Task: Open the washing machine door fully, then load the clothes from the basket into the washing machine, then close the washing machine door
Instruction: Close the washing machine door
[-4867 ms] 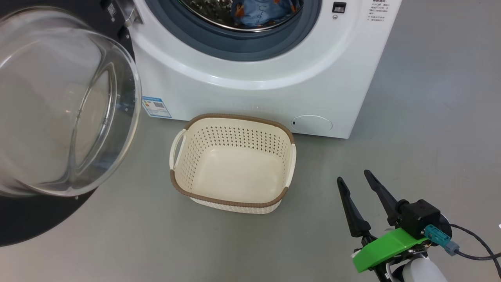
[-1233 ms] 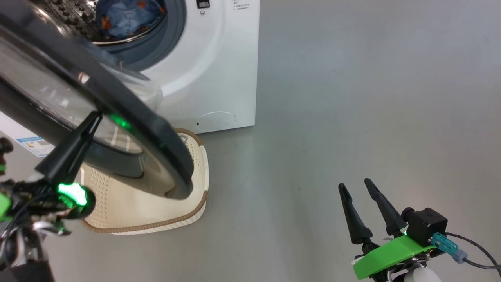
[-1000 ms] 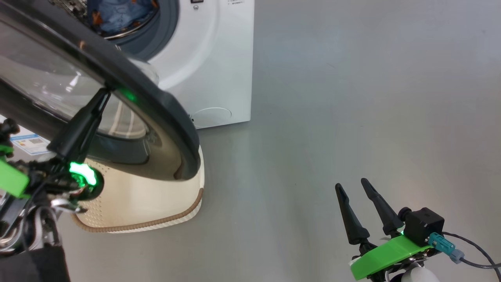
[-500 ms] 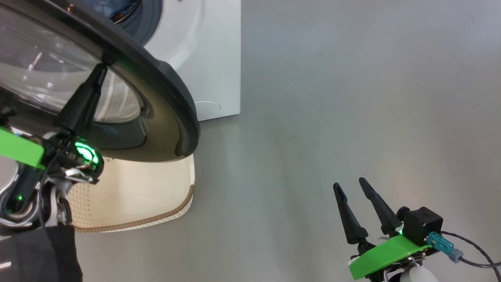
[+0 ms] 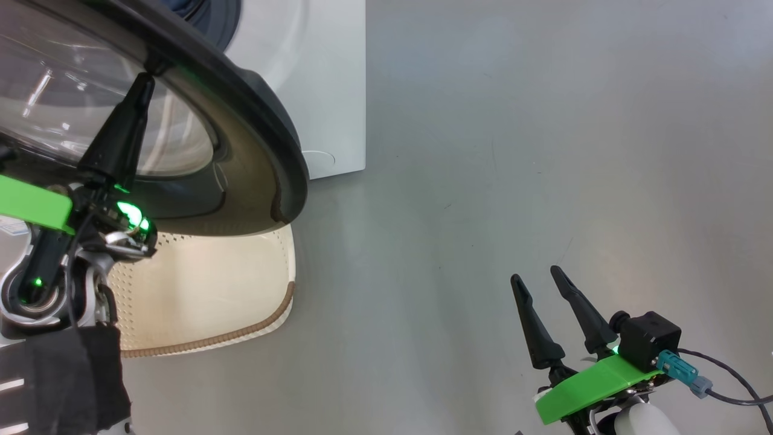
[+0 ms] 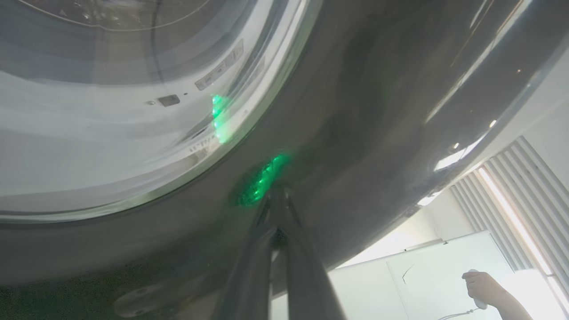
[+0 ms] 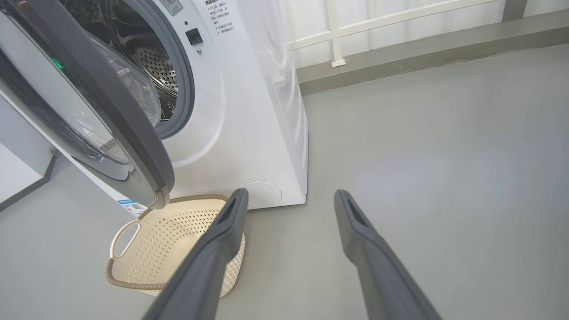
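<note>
On the left of the head view, the washing machine door (image 5: 266, 121) is now standing half-swung across the drum opening with its outer face toward you. About five seconds ago it was lying wide open, glass bowl facing the camera. Over the last second it has been closing in on the washing machine (image 5: 326, 90), and its rim is now covering the part of the drum where the blue clothes were showing. The whole head view has also been sliding sideways, so that is your camera turning, not the machine shifting.

The door is showing a wide glossy black frame around clear, bulging glass, and green light is glinting off both. Its lower edge is hanging over the basket (image 5: 229, 284), cream perforated plastic with a brown braided rim. The basket is sitting on the smooth grey floor (image 5: 513, 151) just in front of the white boxy machine.

Your left fingers (image 5: 142, 90) are reaching up squeezed together, gripping nothing, and their tips are pressing on the black frame just outside the glass. The left wrist view is showing them meeting on that frame beside a green reflection. Your right fingers (image 5: 525, 293), dark and tapered, are hovering spread apart and holding nothing, low on the right and well apart from the door and the basket.
</note>
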